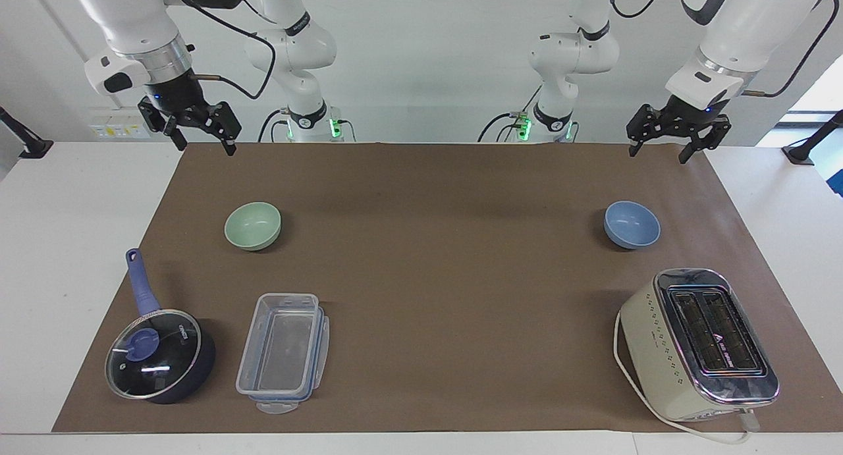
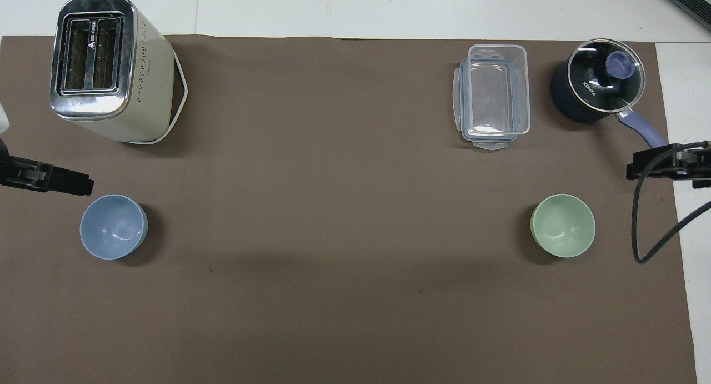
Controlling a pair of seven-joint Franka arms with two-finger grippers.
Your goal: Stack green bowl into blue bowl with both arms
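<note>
green bowl [image 1: 253,225] upright | blue bowl [image 1: 631,224] upright | left gripper [image 1: 660,151], right gripper [image 1: 205,144] fingers spread

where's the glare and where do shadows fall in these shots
Facing view: bright glints on the dark saucepan's glass lid and the cream toaster's chrome top. Overhead view: small highlights inside the periwinkle-blue bowl and mint-green bowl; soft shadows beside both.

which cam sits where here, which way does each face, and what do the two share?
Facing view: high across the table, looking at the robots; both arms show, right gripper and left gripper open, up over the mat's edge.
Overhead view: above the robots' end, looking steeply down; only gripper parts show at the sides.
Shared: green bowl, blue bowl, toaster, mirrored.
</note>
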